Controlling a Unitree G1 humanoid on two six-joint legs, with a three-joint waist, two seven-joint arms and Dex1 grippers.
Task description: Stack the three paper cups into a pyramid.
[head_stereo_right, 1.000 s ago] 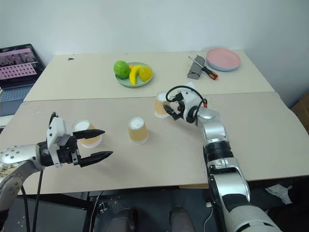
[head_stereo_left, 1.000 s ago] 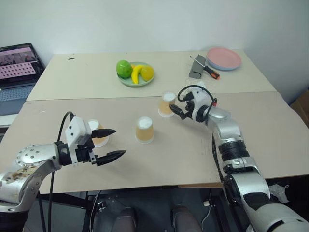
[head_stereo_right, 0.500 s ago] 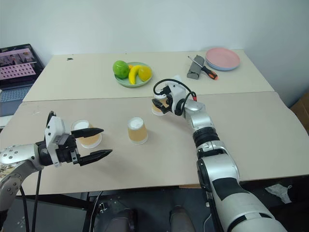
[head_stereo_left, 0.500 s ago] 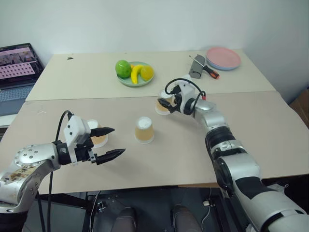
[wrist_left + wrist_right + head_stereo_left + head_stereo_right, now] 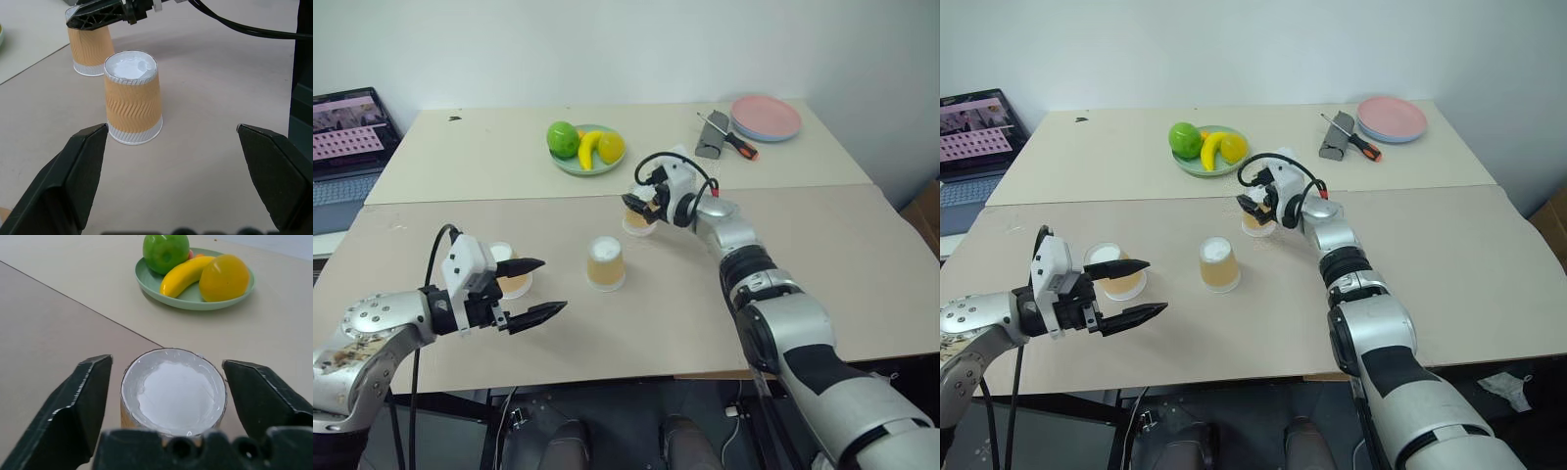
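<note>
Three tan paper cups stand upside down on the table. The far paper cup [image 5: 173, 391] sits between the fingers of my right gripper [image 5: 641, 204], which is open, with a slim gap on each side of the cup's base. The middle paper cup [image 5: 606, 262] stands alone; the left wrist view shows it [image 5: 133, 98] in front of the far one [image 5: 90, 49]. The left paper cup [image 5: 512, 282] is just behind my left gripper [image 5: 553, 285], which hovers open and points toward the middle cup.
At the back stands a green plate [image 5: 570, 164] with an apple, a banana and an orange. A pink plate [image 5: 767, 117], a screwdriver [image 5: 741, 147] and a grey tool [image 5: 712, 137] lie back right. A laptop [image 5: 347, 137] sits far left.
My right gripper has moved left over the far cup, and its fingers are still open around it. The left gripper and the other two cups have not moved.
</note>
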